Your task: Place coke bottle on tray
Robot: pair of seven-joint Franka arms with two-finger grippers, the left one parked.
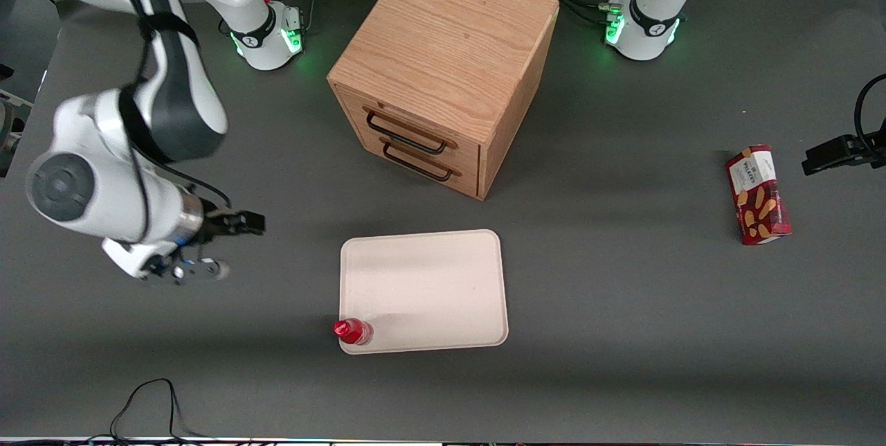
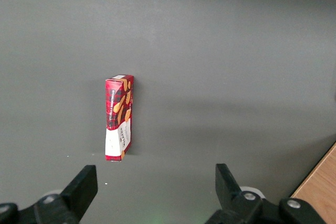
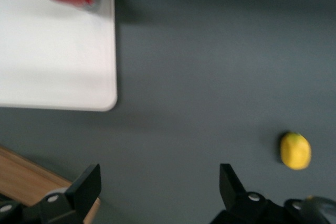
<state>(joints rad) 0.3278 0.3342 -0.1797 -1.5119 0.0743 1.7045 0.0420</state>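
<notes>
White glossy arm links, dark grey joint covers, black cable strapped along, silver wrist ring, green-lit base, gripper (image 1: 239,223) with black jaws apart.

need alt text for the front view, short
A small red coke bottle stands upright on the corner of a cream tray on a dark table, in front of a wooden drawer cabinet. The open gripper hangs apart from the tray, empty. A red snack box lies toward the parked arm's end.
</notes>
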